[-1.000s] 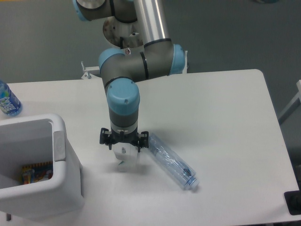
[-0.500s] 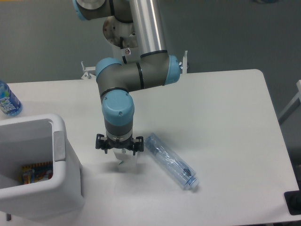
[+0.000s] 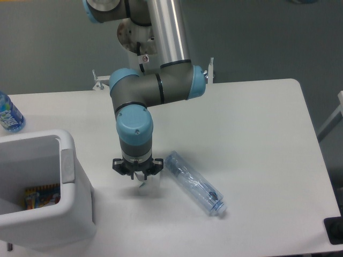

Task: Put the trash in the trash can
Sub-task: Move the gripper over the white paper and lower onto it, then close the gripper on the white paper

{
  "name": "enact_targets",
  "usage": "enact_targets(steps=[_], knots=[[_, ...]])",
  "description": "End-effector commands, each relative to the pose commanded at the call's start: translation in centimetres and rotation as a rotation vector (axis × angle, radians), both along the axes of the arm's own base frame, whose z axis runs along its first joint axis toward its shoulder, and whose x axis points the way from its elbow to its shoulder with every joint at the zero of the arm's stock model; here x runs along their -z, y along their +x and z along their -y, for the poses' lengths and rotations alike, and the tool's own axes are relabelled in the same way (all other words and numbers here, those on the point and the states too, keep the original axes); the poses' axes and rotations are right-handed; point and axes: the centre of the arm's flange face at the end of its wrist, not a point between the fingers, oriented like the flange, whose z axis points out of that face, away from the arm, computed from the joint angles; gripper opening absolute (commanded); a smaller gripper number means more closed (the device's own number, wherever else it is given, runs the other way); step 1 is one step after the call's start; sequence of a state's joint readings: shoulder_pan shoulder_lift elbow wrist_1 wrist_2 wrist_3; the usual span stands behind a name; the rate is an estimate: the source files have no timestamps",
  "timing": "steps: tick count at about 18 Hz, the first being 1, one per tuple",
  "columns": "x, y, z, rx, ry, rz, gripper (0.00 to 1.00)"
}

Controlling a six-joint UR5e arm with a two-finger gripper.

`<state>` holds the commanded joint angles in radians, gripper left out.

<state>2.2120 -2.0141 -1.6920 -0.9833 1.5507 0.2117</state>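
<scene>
The arm is reaching down over the white desk [image 3: 257, 123], its gripper [image 3: 140, 181] pointing straight at the surface just right of the trash can [image 3: 67, 214]. A small pale piece, apparently the crumpled white paper [image 3: 142, 183], is showing right under the wrist, and the black fingers are closing on it below the blue joint and black collar. The crushed clear plastic bottle [image 3: 194, 183] is lying on its side on the desk just right of the gripper, not touching it (cap end pointing toward the front right). Something colourful is sitting in the bottom of the trash can. A blue-labelled water bottle [image 3: 8, 113] is standing at the far left edge
</scene>
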Motion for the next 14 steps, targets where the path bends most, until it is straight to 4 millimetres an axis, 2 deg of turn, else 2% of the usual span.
enact_targets(steps=[4,8,11,14], knots=[[-0.5,-0.4,0.3,-0.004,0.008,-0.002,0.0],[-3.7,-1.6,1.2,-0.022,0.058,-0.023,0.0],[-7.9,-2.5,2.0,-0.041,0.145,-0.033,0.0],[-13.8,-4.1,2.5,-0.067,0.285,-0.032,0.0]])
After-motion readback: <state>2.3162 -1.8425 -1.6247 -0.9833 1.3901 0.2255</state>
